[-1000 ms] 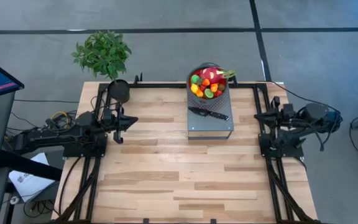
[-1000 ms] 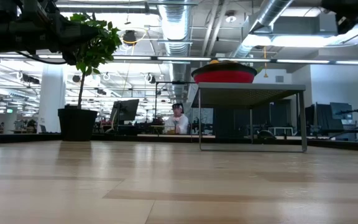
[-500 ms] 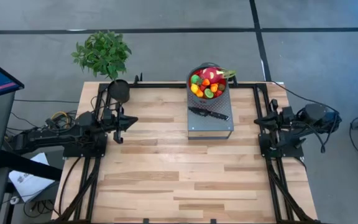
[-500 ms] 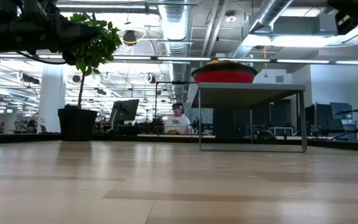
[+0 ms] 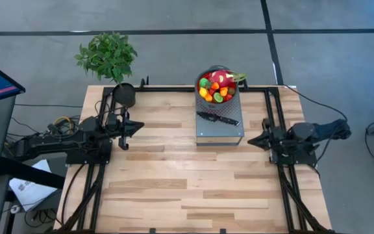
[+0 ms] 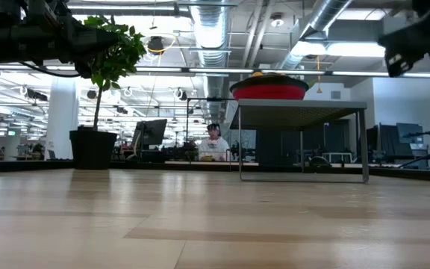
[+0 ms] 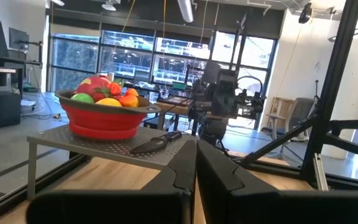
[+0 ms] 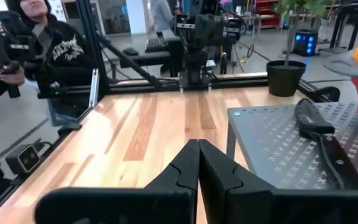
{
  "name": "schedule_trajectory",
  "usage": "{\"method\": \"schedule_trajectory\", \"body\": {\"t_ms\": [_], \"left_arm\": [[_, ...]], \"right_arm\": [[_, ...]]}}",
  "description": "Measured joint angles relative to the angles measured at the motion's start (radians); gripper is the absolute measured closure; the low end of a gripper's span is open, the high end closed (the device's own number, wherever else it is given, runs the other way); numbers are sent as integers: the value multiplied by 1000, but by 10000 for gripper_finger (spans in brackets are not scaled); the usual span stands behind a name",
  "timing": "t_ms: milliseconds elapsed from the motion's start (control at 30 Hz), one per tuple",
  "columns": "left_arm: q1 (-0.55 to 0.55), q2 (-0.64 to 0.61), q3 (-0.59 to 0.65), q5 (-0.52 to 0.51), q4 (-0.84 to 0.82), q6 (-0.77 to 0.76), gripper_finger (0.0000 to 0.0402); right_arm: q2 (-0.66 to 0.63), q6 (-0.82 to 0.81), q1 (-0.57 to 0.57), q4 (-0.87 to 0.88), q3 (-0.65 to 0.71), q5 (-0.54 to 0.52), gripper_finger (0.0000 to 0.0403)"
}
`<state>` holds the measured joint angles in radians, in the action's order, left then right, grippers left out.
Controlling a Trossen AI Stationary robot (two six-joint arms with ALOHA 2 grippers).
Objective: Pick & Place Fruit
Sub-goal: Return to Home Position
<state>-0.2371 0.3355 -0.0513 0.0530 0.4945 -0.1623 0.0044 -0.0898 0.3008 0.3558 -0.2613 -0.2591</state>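
sitting heaped in the red bowl on the grey shelf, at the far middle of the surface, is the fruit; a knife lies just beside the bowl. the left claw hangs at the left side, fingers pressed together; the right claw, at the right, is likewise pressed together.

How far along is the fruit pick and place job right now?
Done: the fruit is heaped in the red colander on the grey shelf; none shows on the table. In hand: nothing, left gripper and right gripper are shut, empty. Left: likely no fruit.
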Motion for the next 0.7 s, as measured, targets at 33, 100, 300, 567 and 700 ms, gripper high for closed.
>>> {"method": "schedule_trajectory", "body": {"t_ms": [33, 100, 300, 567, 700], "left_arm": [[0, 0, 0, 0, 0, 0, 396], [0, 0, 0, 0, 0, 0, 396], [0, 0, 0, 0, 0, -10, 396], [0, 0, 0, 0, 0, -11, 396], [0, 0, 0, 0, 0, -11, 396]], "right_arm": [[0, -9, -1, -13, 17, 0, 403], [0, -13, -3, -44, 39, 0, 403], [0, 22, -18, -120, 92, 1, 403], [0, 82, -126, -137, 100, 81, 403], [0, 82, -187, -136, 100, 146, 403]]}}
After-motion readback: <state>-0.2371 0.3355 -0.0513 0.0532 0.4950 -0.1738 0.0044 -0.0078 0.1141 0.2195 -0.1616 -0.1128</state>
